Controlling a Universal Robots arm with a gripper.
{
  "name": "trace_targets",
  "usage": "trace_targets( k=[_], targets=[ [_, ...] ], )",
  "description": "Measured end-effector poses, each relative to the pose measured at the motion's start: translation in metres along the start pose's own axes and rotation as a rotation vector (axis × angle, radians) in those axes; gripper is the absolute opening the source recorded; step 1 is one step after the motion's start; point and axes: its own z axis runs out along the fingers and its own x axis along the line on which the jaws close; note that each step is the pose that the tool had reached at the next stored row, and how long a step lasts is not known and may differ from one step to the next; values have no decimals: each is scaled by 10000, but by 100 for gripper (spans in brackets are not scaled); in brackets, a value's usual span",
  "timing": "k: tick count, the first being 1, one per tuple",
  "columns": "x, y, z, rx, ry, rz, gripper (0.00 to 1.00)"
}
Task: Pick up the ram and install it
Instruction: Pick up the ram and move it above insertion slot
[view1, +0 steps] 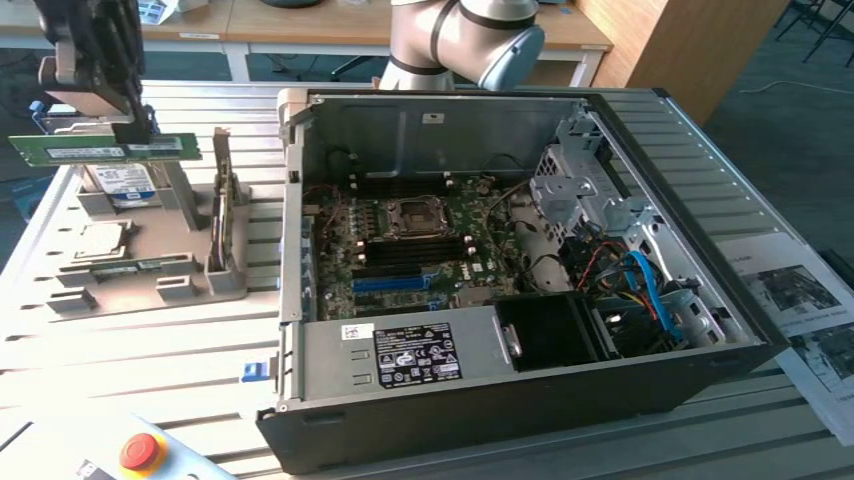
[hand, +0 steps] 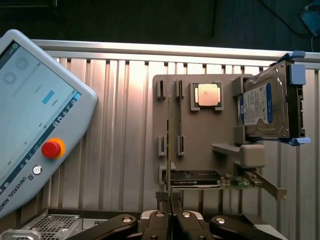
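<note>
The ram, a long green stick with a white sticker, hangs level in the air above the grey parts holder at the exterior view's left. My gripper is shut on its upper edge near its middle. In the wrist view the ram appears edge-on as a thin strip running out from between my gripper's closed fingers. The open computer case lies to the exterior view's right, with the motherboard's blue slots near the case's front wall.
On the holder sit a second green stick, an upright expansion card, a CPU and a hard drive. A teach pendant with a red button lies near the case. Papers lie at the exterior view's right.
</note>
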Motion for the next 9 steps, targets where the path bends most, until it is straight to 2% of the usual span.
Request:
trace_targets(
  k=[9],
  targets=[
    [2,-176,-10,-40,-1,0,12]
  ],
)
